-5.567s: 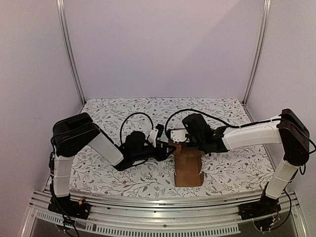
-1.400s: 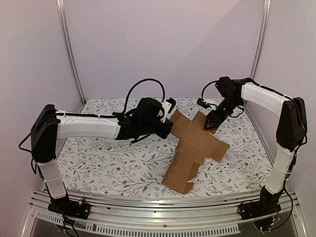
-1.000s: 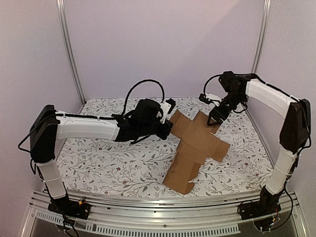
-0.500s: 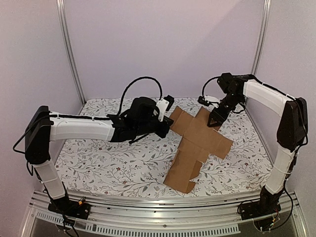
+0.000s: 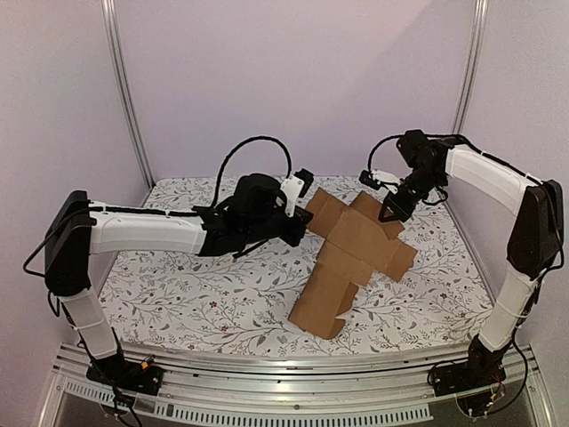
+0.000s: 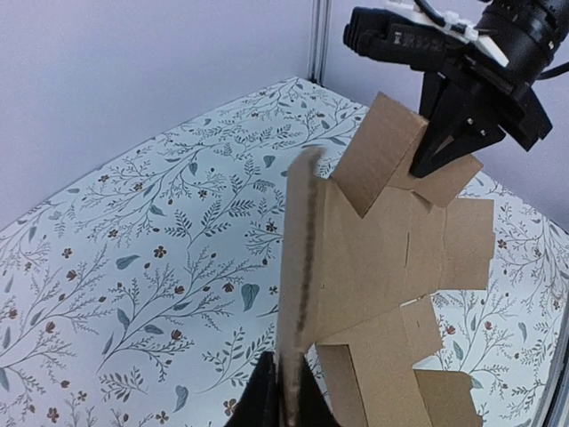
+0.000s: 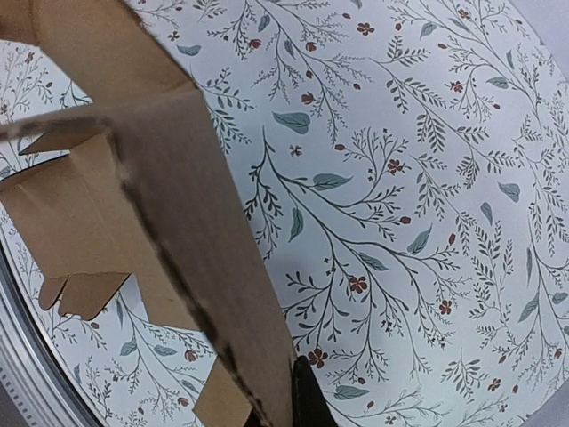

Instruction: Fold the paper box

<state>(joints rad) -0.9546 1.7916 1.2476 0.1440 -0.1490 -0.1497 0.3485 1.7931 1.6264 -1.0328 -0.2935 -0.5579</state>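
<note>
The paper box (image 5: 356, 249) is an unfolded brown cross-shaped sheet, held tilted over the floral table, its near end low toward the front edge. My left gripper (image 5: 305, 222) is shut on the sheet's left flap. In the left wrist view the cardboard edge (image 6: 298, 267) runs up from between the black fingers (image 6: 267, 396). My right gripper (image 5: 392, 212) is shut on the far right flap. The right wrist view shows the paper box (image 7: 169, 196) edge-on, pinched at the fingertips (image 7: 305, 398). My right gripper (image 6: 440, 156) also shows in the left wrist view, clamped on that far flap.
The floral tablecloth (image 5: 196, 285) covers the table. Metal posts stand at the back left (image 5: 124, 98) and back right (image 5: 467, 80) corners, with lilac walls around. An aluminium rail (image 5: 293, 372) runs along the near edge.
My right gripper has gone from open to shut on the far flap. The sheet has shifted, its near end swinging a little left. The left gripper kept its grip.
</note>
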